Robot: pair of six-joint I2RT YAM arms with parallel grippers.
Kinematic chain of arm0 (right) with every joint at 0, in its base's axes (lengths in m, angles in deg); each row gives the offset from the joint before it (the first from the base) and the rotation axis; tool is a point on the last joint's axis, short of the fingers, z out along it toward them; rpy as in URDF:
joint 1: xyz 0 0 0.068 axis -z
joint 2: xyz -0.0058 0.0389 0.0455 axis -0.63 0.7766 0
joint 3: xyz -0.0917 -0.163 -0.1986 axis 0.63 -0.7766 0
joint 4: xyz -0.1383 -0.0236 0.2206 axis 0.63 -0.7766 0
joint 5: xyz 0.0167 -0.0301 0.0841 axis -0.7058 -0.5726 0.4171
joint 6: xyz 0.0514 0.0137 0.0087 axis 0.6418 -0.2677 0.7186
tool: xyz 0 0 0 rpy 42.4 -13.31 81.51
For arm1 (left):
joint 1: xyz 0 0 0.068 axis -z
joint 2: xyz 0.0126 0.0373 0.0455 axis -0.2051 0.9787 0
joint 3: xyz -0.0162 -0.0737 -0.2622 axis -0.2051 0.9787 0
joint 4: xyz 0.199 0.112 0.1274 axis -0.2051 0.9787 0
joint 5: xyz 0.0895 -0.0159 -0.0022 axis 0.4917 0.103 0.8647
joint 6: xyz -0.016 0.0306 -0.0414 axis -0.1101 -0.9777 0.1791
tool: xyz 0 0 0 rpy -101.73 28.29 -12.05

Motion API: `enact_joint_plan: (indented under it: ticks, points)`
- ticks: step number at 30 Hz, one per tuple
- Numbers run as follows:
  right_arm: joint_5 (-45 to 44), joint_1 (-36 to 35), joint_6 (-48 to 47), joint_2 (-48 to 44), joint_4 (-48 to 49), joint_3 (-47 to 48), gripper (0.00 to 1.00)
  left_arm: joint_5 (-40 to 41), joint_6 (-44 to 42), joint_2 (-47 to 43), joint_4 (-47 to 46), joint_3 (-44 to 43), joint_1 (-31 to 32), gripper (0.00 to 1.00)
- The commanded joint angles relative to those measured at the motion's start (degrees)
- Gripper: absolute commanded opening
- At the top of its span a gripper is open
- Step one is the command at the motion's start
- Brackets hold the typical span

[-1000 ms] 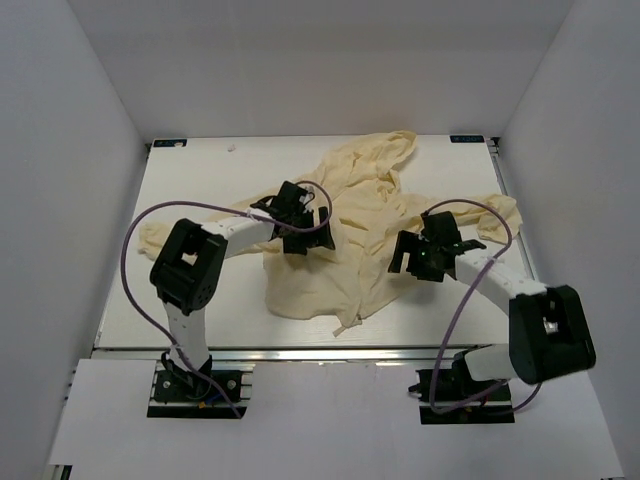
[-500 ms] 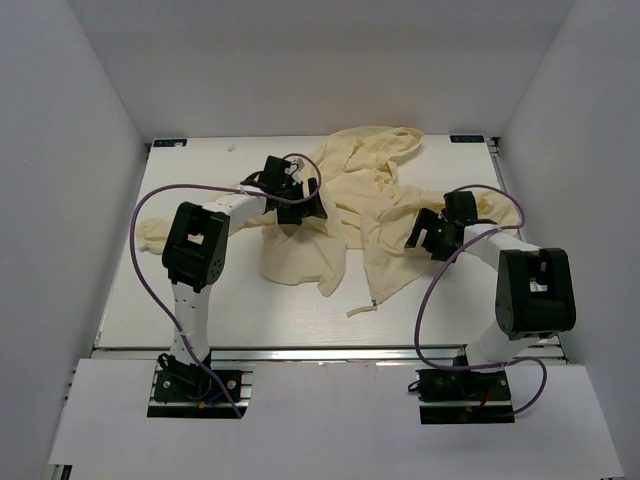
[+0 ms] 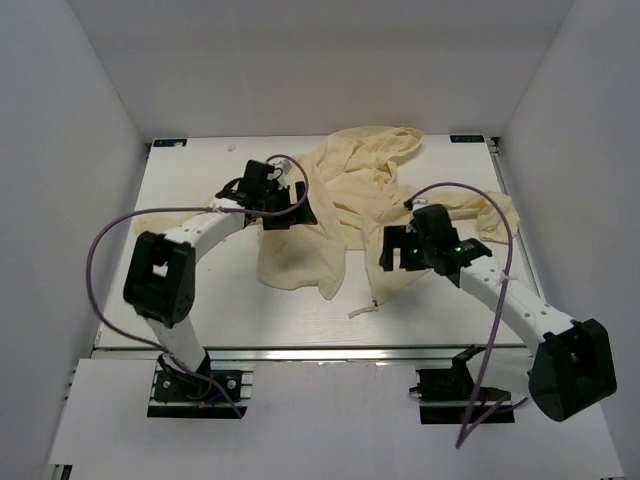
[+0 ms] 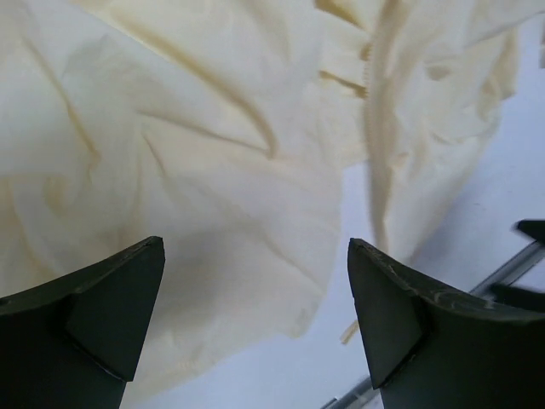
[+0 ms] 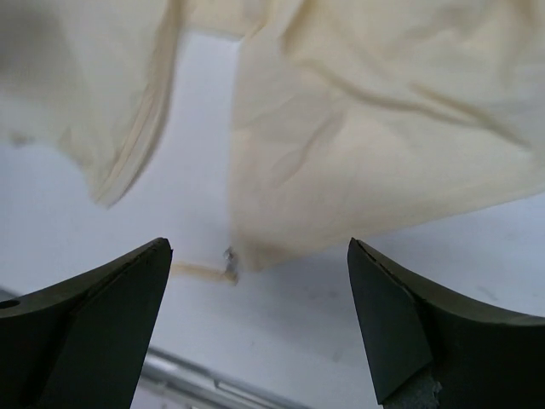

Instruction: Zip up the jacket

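On the white table [image 3: 230, 310], toward its far middle, the jacket [image 3: 350, 195] is seen crumpled and unzipped. The left gripper [image 4: 254, 247] is held over the left front panel, fingers spread, nothing pinched. The right gripper [image 5: 260, 247] is held over the right panel's lower corner, fingers likewise spread.

Plain pale cream-yellow all over, that's the jacket [image 3: 350, 200], and its zipper teeth [image 4: 370, 128] show the same cream. The desk [image 3: 200, 300] beneath is flat white. The left claw [image 4: 255, 245] reads dark, almost black, and the right claw [image 5: 255, 245] matches it. The left arm [image 3: 215, 228] and right arm [image 3: 510, 300] are white with black joints. The left cable [image 3: 110, 235] is purple, and so is the right cable [image 3: 480, 195].
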Motion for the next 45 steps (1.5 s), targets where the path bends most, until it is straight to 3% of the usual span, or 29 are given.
enact_joint_plan:
  ticks: [1,6,13,20,35,40,41,45]
  points:
    - [-4.9,-7.7,-0.2,-0.8,-8.3,0.0,0.89,1.9,2.5,-10.5,0.7,4.2,0.5,0.98]
    - [-10.4,-14.9,1.1,4.1,-11.2,0.9,0.89,1.1,6.9,-20.7,-2.4,17.7,1.6,0.98]
    - [-16.8,-17.4,1.6,11.5,-9.4,3.0,0.89,2.3,7.3,-27.7,0.7,24.6,2.1,0.98]
    - [-15.3,-17.4,-0.5,17.1,-7.3,3.9,0.79,4.2,7.1,-29.1,1.4,26.1,2.1,0.98]
    - [-13.9,-17.4,-2.8,20.4,-2.9,4.3,0.73,4.3,6.6,-26.8,1.8,25.5,2.2,0.98]
    - [-13.4,-17.4,-1.9,22.3,-2.3,4.0,0.57,5.7,6.5,-27.4,2.9,25.3,2.2,0.98]
    - [-13.2,-17.4,-1.6,22.3,-2.3,3.9,0.50,5.7,6.5,-27.5,3.2,25.2,2.1,0.98]
    - [-11.0,-17.3,-1.3,21.3,-1.3,2.5,0.40,5.8,6.5,-27.7,3.3,25.4,2.1,0.98]
